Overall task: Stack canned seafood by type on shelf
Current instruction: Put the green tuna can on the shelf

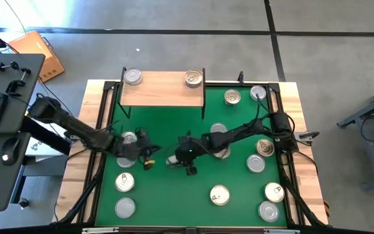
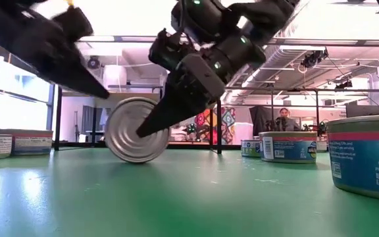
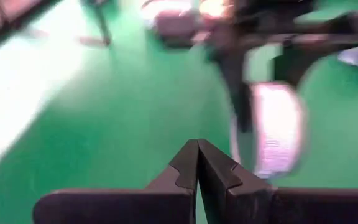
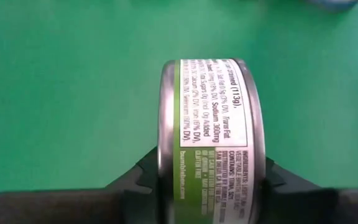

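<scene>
Caught at the middle of the green mat (image 1: 174, 195): a tin (image 4: 207, 124) stood on its edge, rim touching the mat, printed side wall turned toward the wrist camera. Pinched across its two flat faces by the right tool (image 4: 207, 180), closed only as far as the tin's thickness allows, one dark finger against each lid. Probably gripped this way because fingers this narrow span the short height of a tin more easily than its full width. Just beside it, on the left arm's side: the left tool (image 3: 197, 155), fingertips pressed together and holding nothing, seemingly on its way to open and take the upended tin from the right tool. At the far edge of the desk (image 1: 300, 110), well apart from the grip: the shelf (image 1: 163, 91), carrying a silver-lidded tin (image 1: 133, 77) at one end and a gold-lidded tin (image 1: 193, 78) at the other, apparently the seeds of two stacks sorted by type. Scattered flat about the mat: many loose tins (image 1: 219, 194), most on the right arm's side. Judged early in the job, with one tin per pile and the rest unshelved. Worth watching next: turning the held tin flat again before setting it down, since a tin released on its rim rolls.
</scene>
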Tool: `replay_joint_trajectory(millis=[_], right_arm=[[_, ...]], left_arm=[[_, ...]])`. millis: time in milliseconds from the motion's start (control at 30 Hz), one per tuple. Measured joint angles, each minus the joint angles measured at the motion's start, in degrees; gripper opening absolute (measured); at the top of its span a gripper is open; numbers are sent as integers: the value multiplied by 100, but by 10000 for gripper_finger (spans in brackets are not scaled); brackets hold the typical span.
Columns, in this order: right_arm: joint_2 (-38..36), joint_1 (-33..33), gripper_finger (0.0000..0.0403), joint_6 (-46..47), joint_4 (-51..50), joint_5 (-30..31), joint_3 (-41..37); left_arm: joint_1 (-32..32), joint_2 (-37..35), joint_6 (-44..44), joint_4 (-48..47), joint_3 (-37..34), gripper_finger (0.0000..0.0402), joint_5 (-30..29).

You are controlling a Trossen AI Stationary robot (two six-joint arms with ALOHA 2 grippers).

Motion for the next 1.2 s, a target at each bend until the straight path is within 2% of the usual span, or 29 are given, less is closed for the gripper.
replay_joint_trajectory(millis=[300, 400, 500, 667, 767, 967, 1100, 1200], right_arm=[[-54, 341, 117, 1147, 3997, 813, -1712], [-215, 353, 117, 1257, 5047, 821, -2127], [-393, 367, 117, 1211, 5734, 815, -2411], [-737, 367, 117, 1042, 6018, 813, -2645], [-856, 367, 117, 961, 6021, 816, -2688], [-889, 367, 117, 949, 6053, 802, -2702], [-887, 367, 117, 952, 6053, 800, -2701], [-887, 367, 117, 952, 6061, 791, -2700]], left_arm=[[-1408, 20, 1305, 1151, 4, 0, -1855], [-1507, 22, 1633, 1590, 4, 1, -1937], [-1496, 24, 2125, 1951, 4, 17, -1590], [-1291, 25, 2660, 2427, 2, 88, -573], [-1155, 118, 2793, 2645, 4, 144, -260], [-896, 631, 3184, 3362, 5, 245, -363], [-875, 884, 3343, 3458, 188, 260, -1213], [-869, 1016, 3529, 3456, 333, 254, -1067]])
